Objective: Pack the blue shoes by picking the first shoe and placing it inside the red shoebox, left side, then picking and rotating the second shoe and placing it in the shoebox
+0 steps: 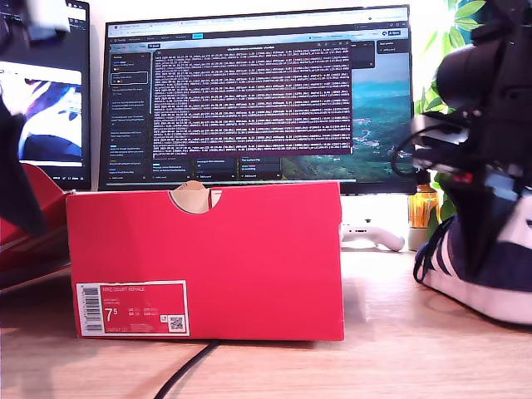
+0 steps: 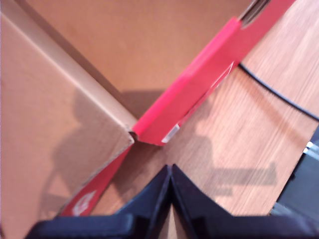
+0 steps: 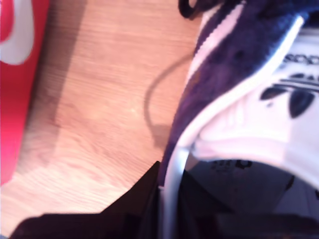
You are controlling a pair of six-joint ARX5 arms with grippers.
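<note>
The bench [image 1: 399,349] is pale wood with a fine straight grain, and a thin black cable [image 1: 187,374] runs across it toward the near edge. Behind it a wide monitor [image 1: 258,96] shows dark windows of text over a landscape picture, a second screen [image 1: 50,91] stands at the exterior view's left, and green leaves [image 1: 445,41] and a white game controller [image 1: 374,237] sit toward the exterior view's right.

The red shoebox [image 1: 208,258] stands in the middle of the bench, matte cardboard with square corners, a half-round notch in its top edge and a white label [image 1: 133,307] reading 7.5. In the first wrist view its inside is plain brown board. My first hand [image 2: 172,172] hangs above a corner of the box, its dark fingers pressed together to a point with nothing between them.

Only 1 blue shoe [image 1: 486,266] shows, at the exterior view's right, well apart from the box: navy suede, white stripes, thick white rubber sole, dark laces. My second hand [image 3: 167,189] is pinching the white-lined edge of its opening.
</note>
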